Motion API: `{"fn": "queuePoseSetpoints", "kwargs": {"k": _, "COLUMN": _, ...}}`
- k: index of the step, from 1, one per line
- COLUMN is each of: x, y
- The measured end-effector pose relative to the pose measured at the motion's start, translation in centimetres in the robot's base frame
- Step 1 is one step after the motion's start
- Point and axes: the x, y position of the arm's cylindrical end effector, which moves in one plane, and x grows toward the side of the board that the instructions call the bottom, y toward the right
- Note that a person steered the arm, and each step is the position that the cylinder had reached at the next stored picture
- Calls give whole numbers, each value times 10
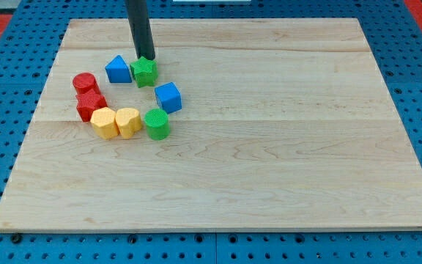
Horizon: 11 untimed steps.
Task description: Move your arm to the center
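The upper part of my dark rod is running off the view's top, so I am seeing nothing of the arm above it. The rod is standing nearly upright, leaning slightly toward the view's left at its top. My tip (146, 57) is resting at the top edge of the green star-shaped block (144, 72), touching or almost touching it; I cannot tell which. There are no jaws on this rig, only the plain rod end.

Just left of my tip is sitting the blue triangular block (118, 70). Below and right of it is lying the blue cube (168, 97), and further below the green cylinder (156, 123). Below and left are sitting two yellow blocks (116, 122) side by side, the red cylinder (85, 83) and a second red block (91, 105), whose shape is hard to make out.

The centre of the pale wooden board (284, 147) is lying well below and right of my tip.
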Motion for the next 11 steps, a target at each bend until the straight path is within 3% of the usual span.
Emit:
{"fn": "queuePoseSetpoints", "kwargs": {"k": 3, "x": 11, "y": 27}}
{"fn": "queuePoseSetpoints", "kwargs": {"k": 4, "x": 6, "y": 62}}
{"fn": "queuePoseSetpoints", "kwargs": {"k": 5, "x": -34, "y": 109}}
{"fn": "queuePoseSetpoints", "kwargs": {"k": 7, "x": -35, "y": 121}}
{"fn": "queuePoseSetpoints", "kwargs": {"k": 10, "x": 76, "y": 161}}
{"fn": "queuePoseSetpoints", "kwargs": {"k": 11, "x": 105, "y": 121}}
